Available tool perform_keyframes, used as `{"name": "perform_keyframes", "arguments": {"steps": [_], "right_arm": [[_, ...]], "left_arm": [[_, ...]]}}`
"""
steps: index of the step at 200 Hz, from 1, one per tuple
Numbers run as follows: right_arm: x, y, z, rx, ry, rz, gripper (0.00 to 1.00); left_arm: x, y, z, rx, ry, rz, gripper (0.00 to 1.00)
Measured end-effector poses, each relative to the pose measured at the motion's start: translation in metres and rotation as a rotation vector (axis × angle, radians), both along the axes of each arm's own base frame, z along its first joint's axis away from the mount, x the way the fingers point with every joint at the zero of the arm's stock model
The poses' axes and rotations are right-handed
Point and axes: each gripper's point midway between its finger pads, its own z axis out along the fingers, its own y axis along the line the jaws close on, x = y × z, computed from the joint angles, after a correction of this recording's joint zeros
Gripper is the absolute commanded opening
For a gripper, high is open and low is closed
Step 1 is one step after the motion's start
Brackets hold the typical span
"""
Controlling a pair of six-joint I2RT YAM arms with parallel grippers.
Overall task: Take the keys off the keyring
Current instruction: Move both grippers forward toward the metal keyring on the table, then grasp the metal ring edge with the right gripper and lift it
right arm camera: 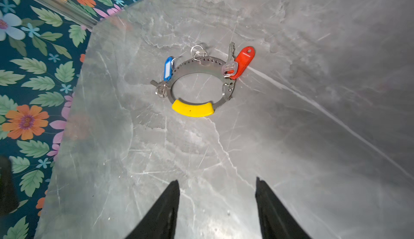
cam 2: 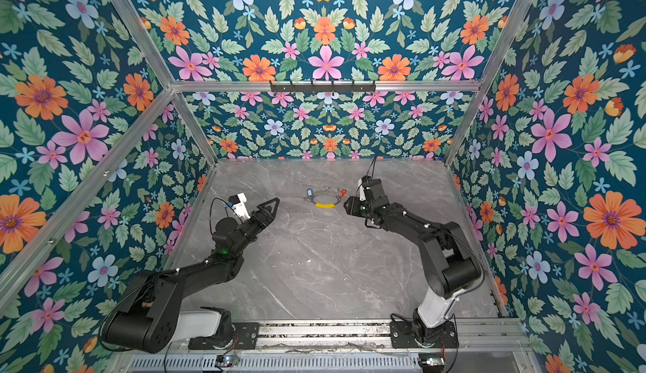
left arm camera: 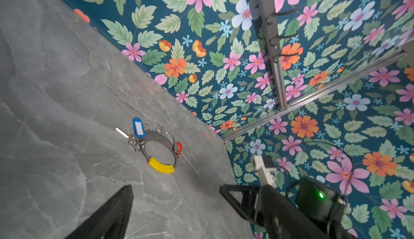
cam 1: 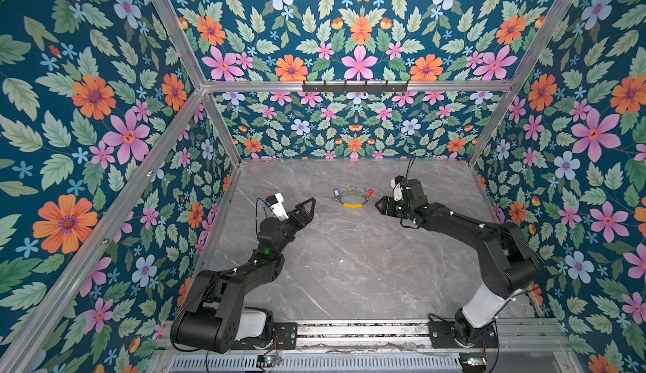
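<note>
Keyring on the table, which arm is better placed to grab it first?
Right, likely. The right gripper sits open just beside the keyring, near the red-tagged key; the left gripper, also open, is farther away.

Lab robot cell: aluminium frame (cam 1: 244,86) bracing floral panels (cam 1: 360,39) at 12 o'clock, arm rail (cam 1: 360,329) running along 6 o'clock.

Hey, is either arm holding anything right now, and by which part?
Nothing is held. The left gripper and right gripper both stand short of the keyring, jaws empty; it lies on the table.
</note>
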Motion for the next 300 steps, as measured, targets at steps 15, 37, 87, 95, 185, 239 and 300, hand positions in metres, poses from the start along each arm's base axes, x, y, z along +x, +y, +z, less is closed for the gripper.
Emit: {"name": "perform_keyframes", "arguments": {"steps": [15, 37, 87, 95, 185, 239, 300], "right_arm": [[0.018, 0.01, -0.011, 0.002, 0.015, 0.004, 0.49], [0.037, 0.02, -0.025, 0.003, 0.033, 0.009, 0.47], [0.063, 0.032, -0.042, -0.013, 0.051, 0.024, 0.39], [0.066, 0.032, -0.044, -0.027, 0.051, 0.022, 0.38], [0.073, 0.036, -0.065, -0.145, 0.062, 0.07, 0.29], [0.078, 0.037, -0.067, -0.188, 0.062, 0.081, 0.23], [0.078, 0.036, -0.069, -0.2, 0.075, 0.082, 0.07]], "left_arm": [[-0.005, -0.002, -0.006, 0.023, 0.008, -0.001, 0.93], [-0.01, -0.002, -0.017, 0.039, 0.035, -0.002, 0.93], [-0.01, -0.007, -0.032, 0.063, 0.069, -0.024, 0.83], [-0.009, -0.009, -0.033, 0.064, 0.074, -0.033, 0.83], [-0.007, -0.017, -0.047, 0.062, 0.104, -0.078, 0.79], [-0.007, -0.02, -0.047, 0.045, 0.105, -0.093, 0.79], [-0.008, -0.023, -0.044, 0.034, 0.095, -0.113, 0.79]]}}
